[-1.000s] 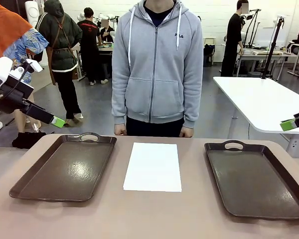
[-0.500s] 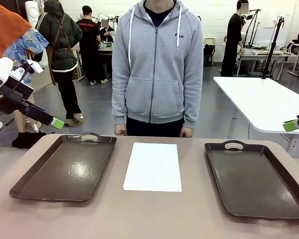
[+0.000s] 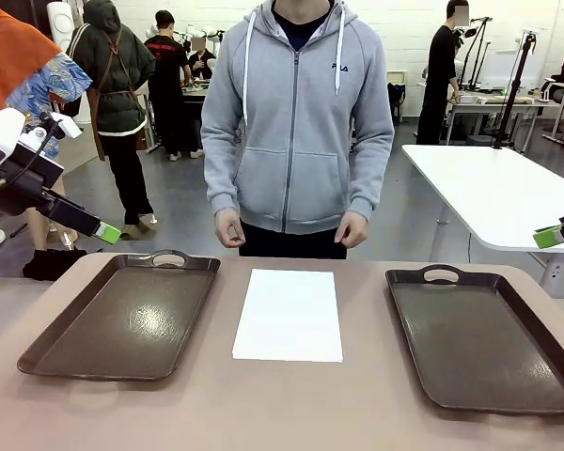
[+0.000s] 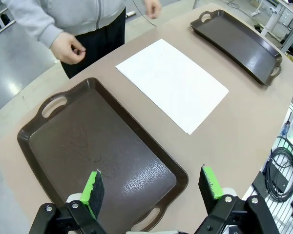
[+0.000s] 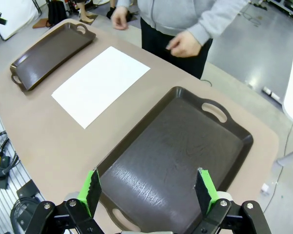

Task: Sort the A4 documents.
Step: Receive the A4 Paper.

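Observation:
A stack of white A4 documents [image 3: 289,314] lies flat in the middle of the table, between two dark brown trays; I also see it as white A4 documents [image 4: 173,83] and A4 documents [image 5: 101,84] in the wrist views. My left gripper [image 4: 154,187] hovers high over the left tray [image 3: 122,318], open, with nothing between its green pads. My right gripper [image 5: 149,189] hangs high over the right tray [image 3: 484,334], open and empty too. In the front view the left gripper [image 3: 108,230] sits at the left edge and the right gripper [image 3: 550,236] at the right edge.
A person in a grey hoodie [image 3: 298,122] stands at the far side, both hands [image 3: 229,228] raised just above the table edge behind the paper. Both trays are bare. Another white table [image 3: 493,193] stands behind on the right.
The person's hands have lifted off the far table edge and now hang in front of the waist. Both arms have stayed almost still.

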You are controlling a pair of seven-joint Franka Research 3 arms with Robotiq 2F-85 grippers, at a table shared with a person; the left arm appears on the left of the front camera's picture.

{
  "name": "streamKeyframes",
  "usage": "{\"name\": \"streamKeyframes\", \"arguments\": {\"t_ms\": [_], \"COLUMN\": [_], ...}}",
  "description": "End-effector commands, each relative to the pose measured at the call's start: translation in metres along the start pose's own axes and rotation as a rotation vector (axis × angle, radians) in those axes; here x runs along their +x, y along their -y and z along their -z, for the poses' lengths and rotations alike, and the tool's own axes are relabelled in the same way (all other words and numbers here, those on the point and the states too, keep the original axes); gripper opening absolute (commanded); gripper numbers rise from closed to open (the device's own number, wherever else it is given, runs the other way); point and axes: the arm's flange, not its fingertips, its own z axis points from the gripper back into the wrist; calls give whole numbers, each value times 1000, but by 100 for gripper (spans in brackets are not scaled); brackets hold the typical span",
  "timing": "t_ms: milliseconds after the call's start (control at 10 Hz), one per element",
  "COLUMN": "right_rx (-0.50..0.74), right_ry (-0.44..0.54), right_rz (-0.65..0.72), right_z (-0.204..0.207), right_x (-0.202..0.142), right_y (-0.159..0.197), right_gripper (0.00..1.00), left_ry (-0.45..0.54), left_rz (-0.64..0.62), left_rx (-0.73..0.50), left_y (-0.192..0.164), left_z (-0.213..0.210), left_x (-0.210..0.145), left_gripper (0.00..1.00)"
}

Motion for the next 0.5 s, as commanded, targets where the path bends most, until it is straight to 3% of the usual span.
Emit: {"name": "streamKeyframes", "arguments": {"t_ms": [0,400], "right_rx": [2,2], "right_ry": [1,1], "right_rz": [0,0], "right_z": [0,0], "right_x": [0,0], "right_y": [0,0], "right_gripper": [100,100], "left_ry": [3,3], "left_rz": [1,1], "left_rx": [-6,-6], "left_y": [-1,-1], "left_z": [1,1], "left_x": [0,0], "left_gripper": [100,100]}}
